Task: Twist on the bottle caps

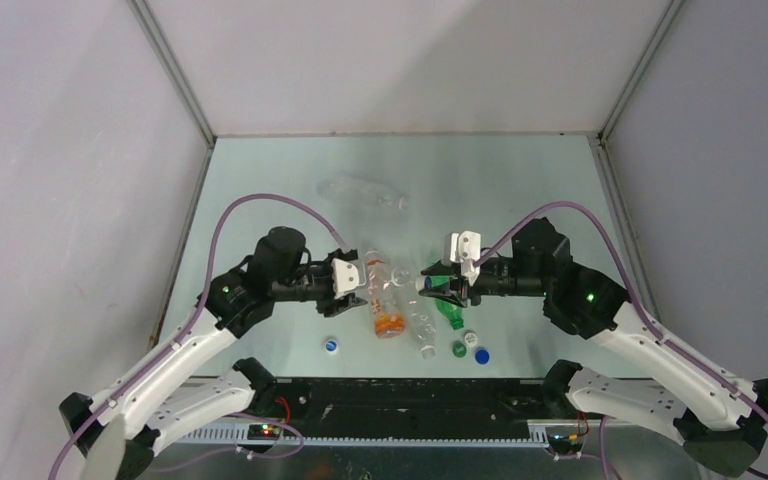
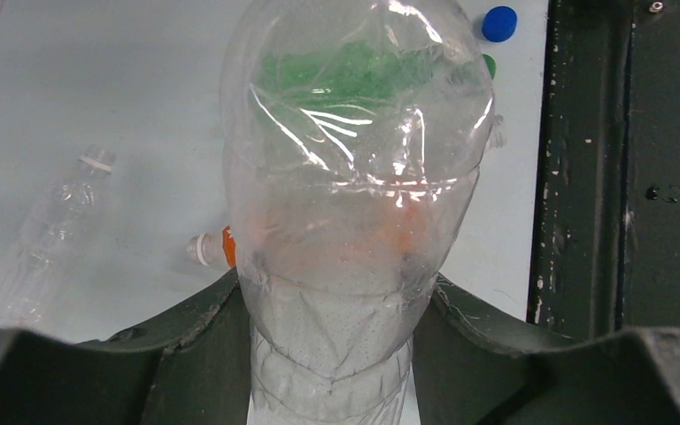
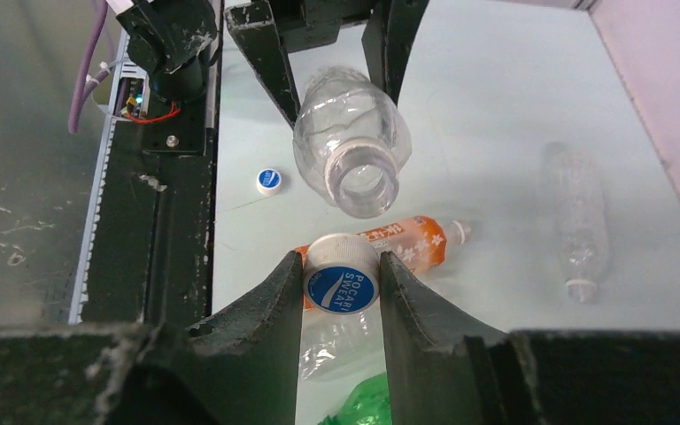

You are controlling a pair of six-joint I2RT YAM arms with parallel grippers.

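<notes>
My left gripper (image 1: 363,284) is shut on the base of a clear bottle (image 2: 345,177), held off the table with its open mouth (image 3: 363,182) towards my right gripper. My right gripper (image 3: 342,276) is shut on a blue-and-white cap (image 3: 342,282), a short gap in front of that mouth. Under them lie an orange labelled bottle (image 3: 407,243), a clear bottle (image 1: 421,330) and a green bottle (image 1: 449,311). A third clear bottle (image 1: 365,191) lies at the back. A blue-and-white cap (image 1: 332,346), a green cap (image 1: 458,349) and a blue cap (image 1: 482,355) lie near the front.
The black base rail (image 1: 410,400) runs along the near table edge, just in front of the loose caps. Grey enclosure walls stand left, right and back. Purple cables loop above both arms.
</notes>
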